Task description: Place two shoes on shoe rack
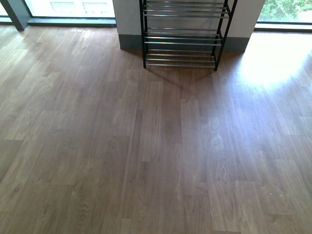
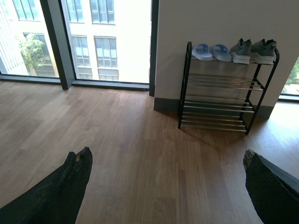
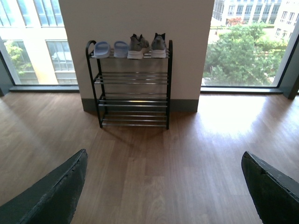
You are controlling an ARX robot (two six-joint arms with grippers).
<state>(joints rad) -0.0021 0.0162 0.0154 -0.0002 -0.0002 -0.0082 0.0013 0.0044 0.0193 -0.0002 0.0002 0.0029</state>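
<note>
Sneakers [image 3: 147, 46] and slippers [image 3: 108, 49] sit side by side on the rack's [image 3: 133, 100] top tier, at the floor's 12 o'clock; both look light and soft, best pinched at heel collar or strap; both grippers [image 2: 166, 186] [image 3: 163, 186] stand apart, empty, well short of the rack

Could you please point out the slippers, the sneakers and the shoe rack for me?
slippers [image 3: 111, 49], right wrist view, on the strap of the pale blue pair.
sneakers [image 3: 147, 46], right wrist view, between the grey pair's uppers on the top tier.
shoe rack [image 1: 181, 43], front view, on a chrome rod.
</note>
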